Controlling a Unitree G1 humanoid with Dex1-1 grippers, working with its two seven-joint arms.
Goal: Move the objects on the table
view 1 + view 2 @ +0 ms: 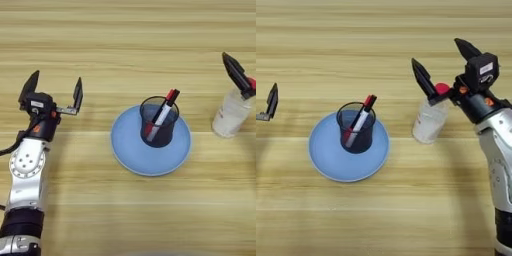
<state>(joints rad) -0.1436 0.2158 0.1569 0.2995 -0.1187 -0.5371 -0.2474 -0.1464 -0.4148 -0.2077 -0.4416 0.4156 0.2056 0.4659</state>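
Down through my left eye, my left hand (54,89) hovers over the bare tabletop (125,40) at the left, its two black fingers spread wide with nothing between them. Well to its right a dark translucent cup (159,122) stands upright in the middle of a round light-blue plate (130,155), and a red and a black marker (162,114) lean inside it with their capped ends poking above the rim. At the far right a small clear plastic bottle (230,116) stands on the wood, clear of the plate, with one black finger of my other hand just above its top.

Through my right eye, my right hand (442,64) shows whole: its fingers are spread apart, one on each side of the bottle's red cap (442,89), above the cap rather than clamped on it. The bottle stands upright just right of the plate, not touching it. Only a finger of my left hand shows at the left edge.
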